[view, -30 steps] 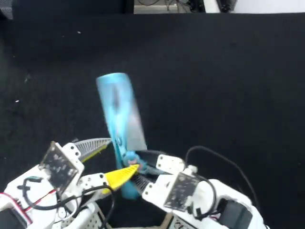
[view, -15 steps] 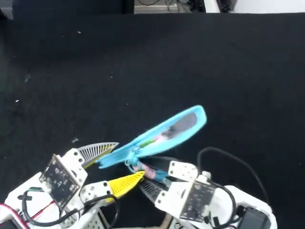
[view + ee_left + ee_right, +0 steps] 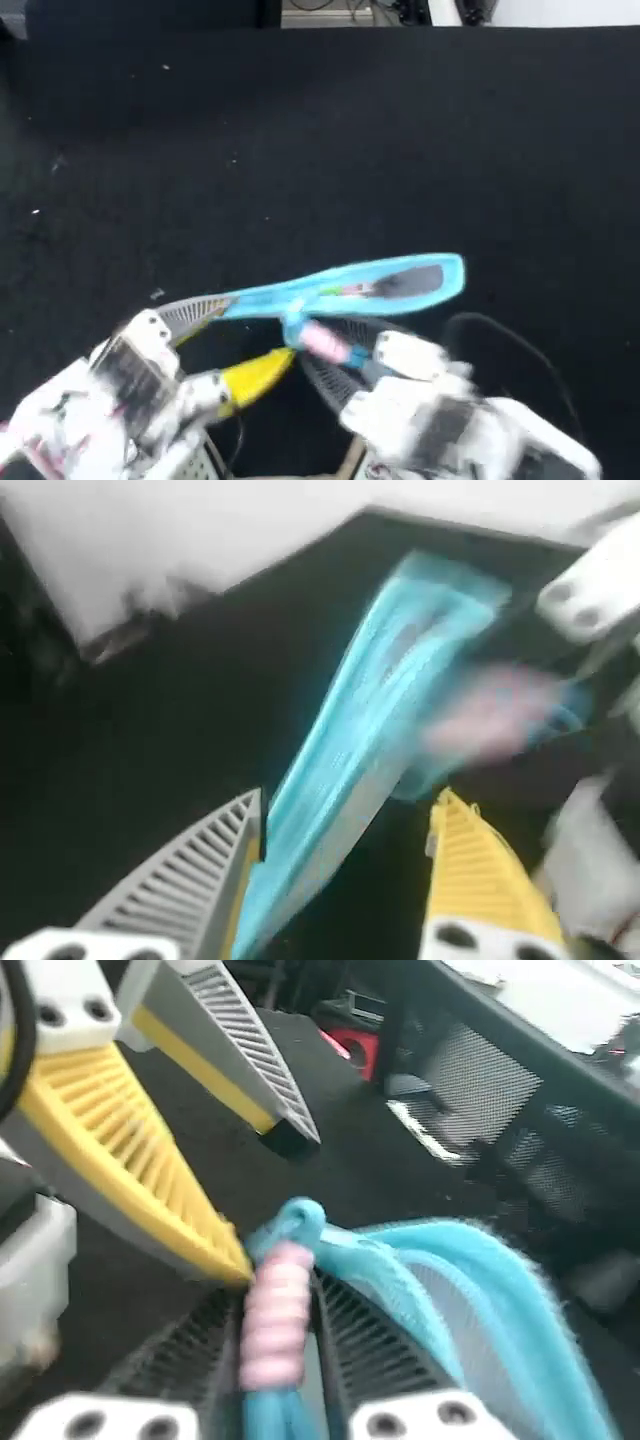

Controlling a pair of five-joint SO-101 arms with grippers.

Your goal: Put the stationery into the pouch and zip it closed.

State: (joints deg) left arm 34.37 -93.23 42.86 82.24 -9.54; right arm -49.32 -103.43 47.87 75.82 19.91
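Over the last second the blue pouch (image 3: 350, 285) had swung from pointing up the frame to lying across centre right in the high view, so I judged the zip was being drawn. My right gripper (image 3: 312, 350) was clamped on the pink zipper pull (image 3: 268, 1315). The left gripper (image 3: 262, 328) stood open, its grey finger (image 3: 200, 308) touching the pouch's lower-left end.

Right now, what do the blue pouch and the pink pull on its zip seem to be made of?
The blue pouch looks like soft matte fabric: fuzzy edge, bending body. The pink pull may be rubbery plastic: it is ridged in rings.
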